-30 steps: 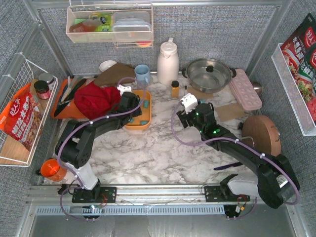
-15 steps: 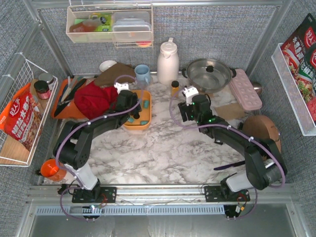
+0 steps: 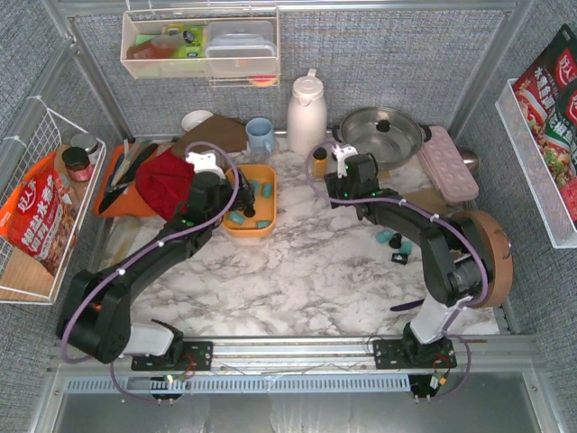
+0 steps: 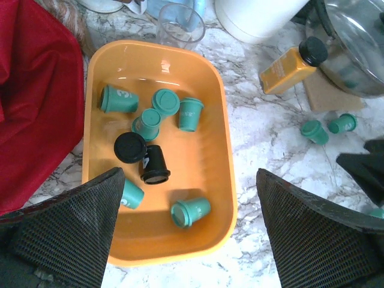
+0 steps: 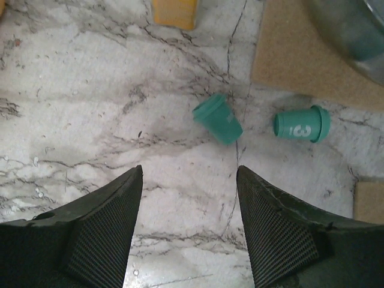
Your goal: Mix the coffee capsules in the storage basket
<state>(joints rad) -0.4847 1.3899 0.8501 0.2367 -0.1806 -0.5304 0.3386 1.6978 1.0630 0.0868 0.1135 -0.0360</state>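
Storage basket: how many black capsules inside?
2 black capsules: one mid-left in the storage basket, the other beside it, lower right. The left tool's fingers may hide more.

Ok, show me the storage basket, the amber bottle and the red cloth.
storage basket [image 4: 222, 150], left wrist view, right wall.
amber bottle [image 4: 285, 71], left wrist view, body.
red cloth [image 4: 36, 108], left wrist view, middle.

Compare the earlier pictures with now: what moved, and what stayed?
The left claw drew back leftward over the basket and opened, holding nothing. The right claw swung toward the back, now open above two loose capsules. Basket, pot and bottle stayed put.
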